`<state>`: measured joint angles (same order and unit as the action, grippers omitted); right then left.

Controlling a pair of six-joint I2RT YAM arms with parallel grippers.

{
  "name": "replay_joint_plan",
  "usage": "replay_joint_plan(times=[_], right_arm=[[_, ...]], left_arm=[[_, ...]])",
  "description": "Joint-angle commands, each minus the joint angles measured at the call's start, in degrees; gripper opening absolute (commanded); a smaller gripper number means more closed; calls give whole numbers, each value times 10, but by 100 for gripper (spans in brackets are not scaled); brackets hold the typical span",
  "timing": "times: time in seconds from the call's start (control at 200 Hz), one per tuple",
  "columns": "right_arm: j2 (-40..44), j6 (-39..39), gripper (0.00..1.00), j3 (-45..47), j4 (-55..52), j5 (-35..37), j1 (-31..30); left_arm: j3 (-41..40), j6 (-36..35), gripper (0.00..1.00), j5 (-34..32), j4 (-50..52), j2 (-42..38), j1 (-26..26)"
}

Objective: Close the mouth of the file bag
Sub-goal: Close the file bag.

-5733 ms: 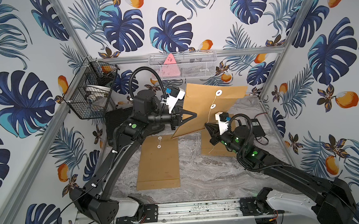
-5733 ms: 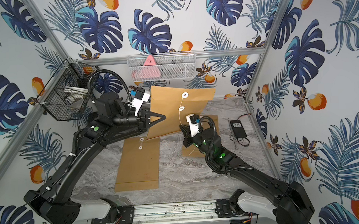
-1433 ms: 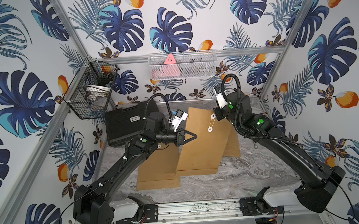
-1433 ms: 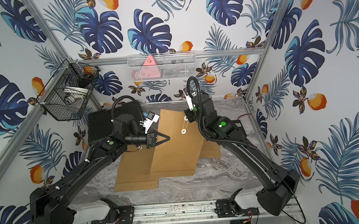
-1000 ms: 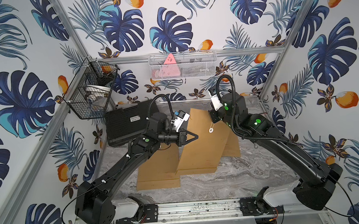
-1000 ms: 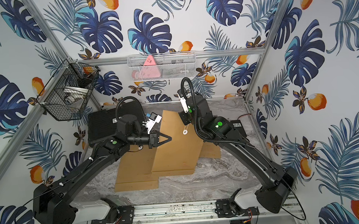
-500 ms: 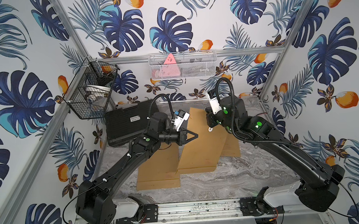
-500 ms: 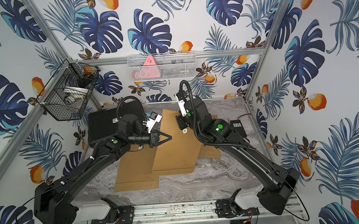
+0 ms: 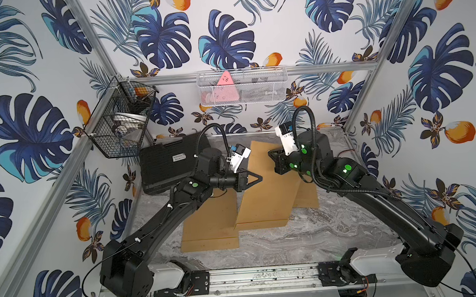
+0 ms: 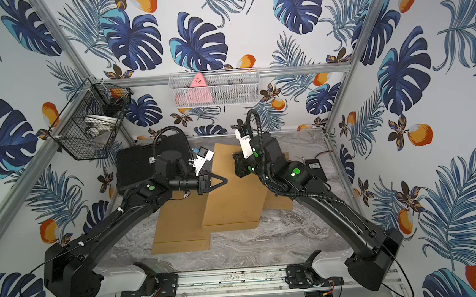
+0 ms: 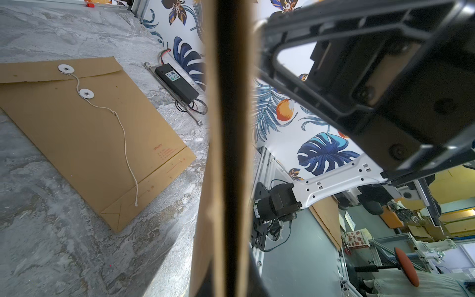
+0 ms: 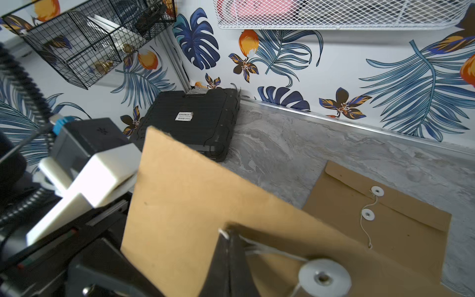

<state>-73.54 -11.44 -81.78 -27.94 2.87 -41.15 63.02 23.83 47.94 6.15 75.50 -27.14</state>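
Now that the right gripper [image 9: 275, 159] has swung in from the side over the last second or so, we see it in both top views hanging over the upper part of the kraft file bag [image 9: 266, 198], covering a stretch of its face that was open to view before. The left gripper [image 9: 257, 178] has barely moved and stays clamped on the bag's near edge, holding it raised and tilted, its lower edge down by a flat envelope [image 9: 208, 225] on the marble table [image 9: 309, 236]. From the left wrist we get the bag [image 11: 226, 154] edge-on as a brown band close to the lens, with a spare envelope [image 11: 90, 133] lying flat beyond; the jaws themselves we cannot make out there. From the right wrist, the right gripper [image 12: 226, 237] has its tips pinched together on the white string [image 12: 267, 250], which runs to the metal-eyed button [image 12: 324, 277] just beside them. We judge the string is being carried round that button, so winding is under way and the mouth is not yet tied shut.
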Motion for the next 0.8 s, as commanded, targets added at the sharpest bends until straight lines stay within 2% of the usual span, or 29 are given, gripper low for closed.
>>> replay_joint_plan(times=[0.0, 0.195, 0.34, 0.796], right_arm=[[23, -25, 0, 17, 6, -27, 3], [48, -28, 0, 50, -10, 13, 5], [61, -40, 0, 73, -10, 16, 5], [78, -63, 0, 109, -9, -21, 25]], left_arm=[[8, -14, 0, -3, -7, -2, -1], [13, -14, 0, -6, -8, 2, 0], [19, -24, 0, -9, 5, 1, -1], [21, -30, 0, -11, 12, -1, 0]])
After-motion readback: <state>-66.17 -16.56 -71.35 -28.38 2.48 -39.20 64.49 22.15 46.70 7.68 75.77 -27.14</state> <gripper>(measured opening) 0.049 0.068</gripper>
